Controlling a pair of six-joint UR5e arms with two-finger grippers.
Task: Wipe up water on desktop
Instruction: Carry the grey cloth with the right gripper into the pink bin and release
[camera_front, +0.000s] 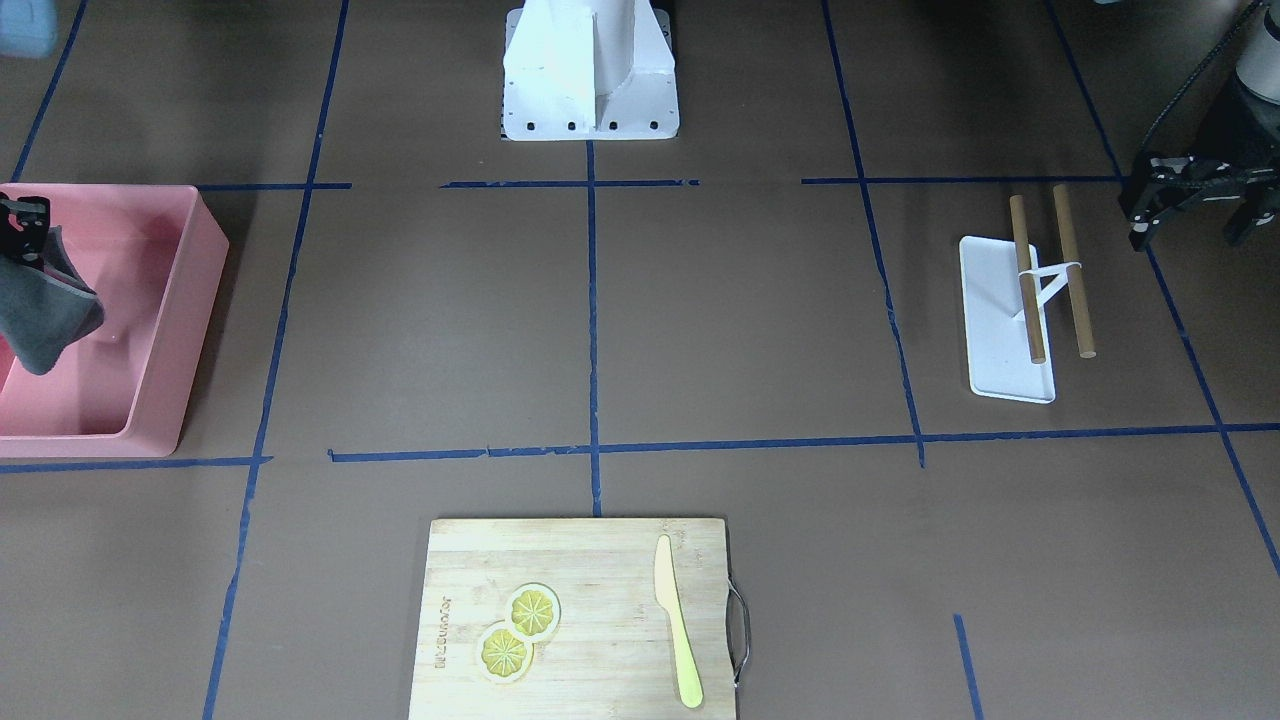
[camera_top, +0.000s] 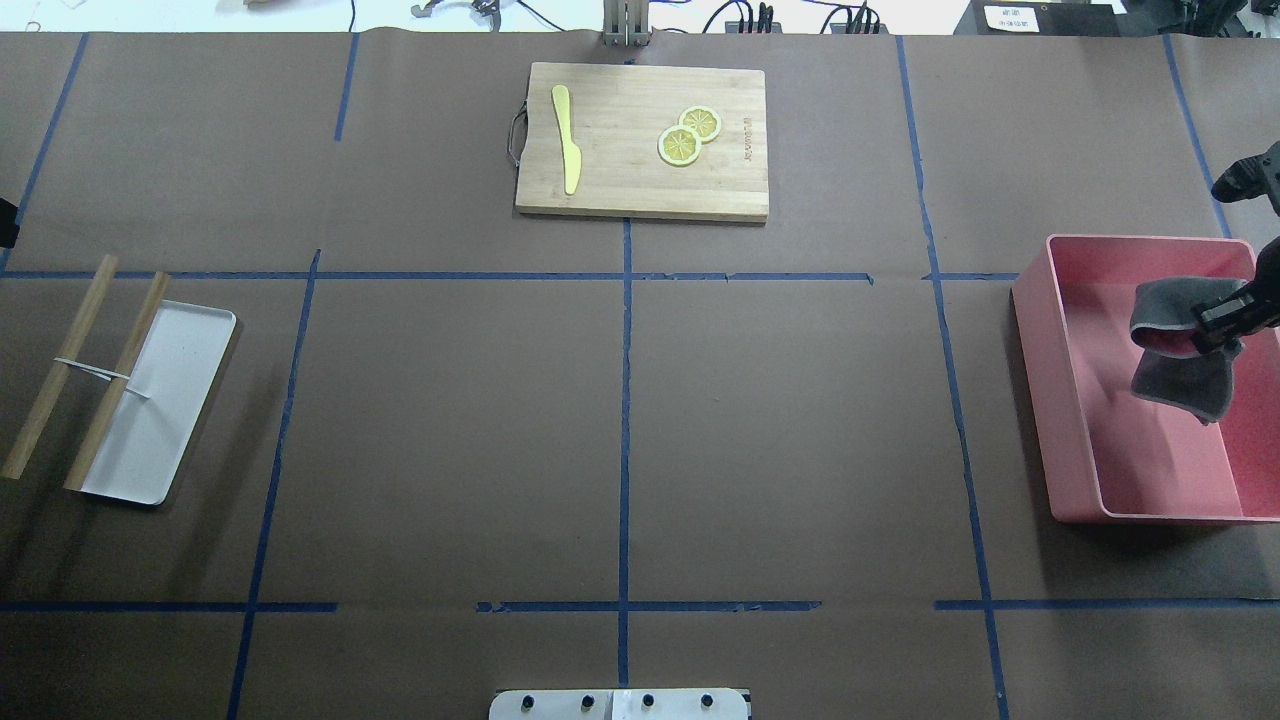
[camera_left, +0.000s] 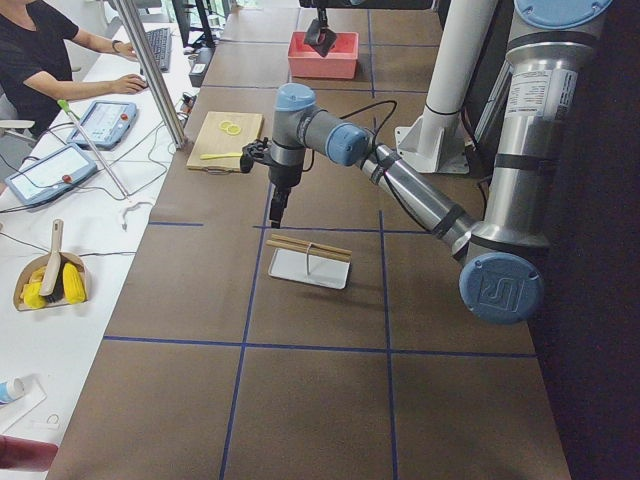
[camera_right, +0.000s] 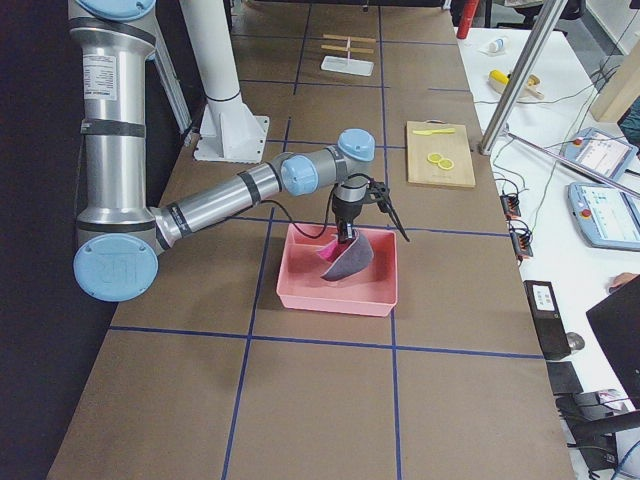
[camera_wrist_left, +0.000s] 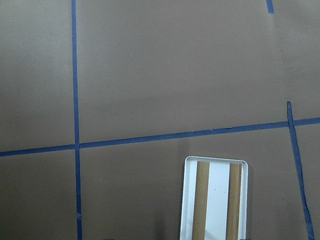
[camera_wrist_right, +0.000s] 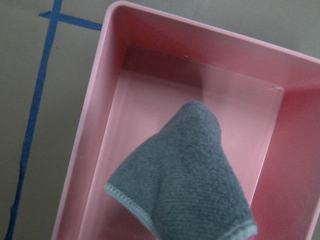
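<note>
The desktop (camera_top: 450, 420) is a matte dark-brown surface with a grid of blue tape lines; I see no water on it. My right gripper (camera_top: 1225, 315) is shut on a grey cloth (camera_top: 1185, 370) and holds it hanging over the pink bin (camera_top: 1035, 380) at the robot's right. The cloth (camera_wrist_right: 185, 170) is in the lower middle of the right wrist view, above the bin's floor (camera_wrist_right: 140, 125). In the front view the cloth (camera_front: 45, 315) hangs at the far left. My left gripper (camera_front: 1190, 232) is open and empty, above the desktop beside the white tray (camera_front: 995, 330).
Two wooden sticks (camera_top: 60, 370) are held up above the white tray (camera_top: 160, 420) by a white stand. A bamboo cutting board (camera_top: 620, 170) with lemon slices (camera_top: 690, 135) and a yellow knife (camera_top: 567, 150) lies at the far middle edge. The robot base (camera_front: 590, 70) stands at the near middle edge.
</note>
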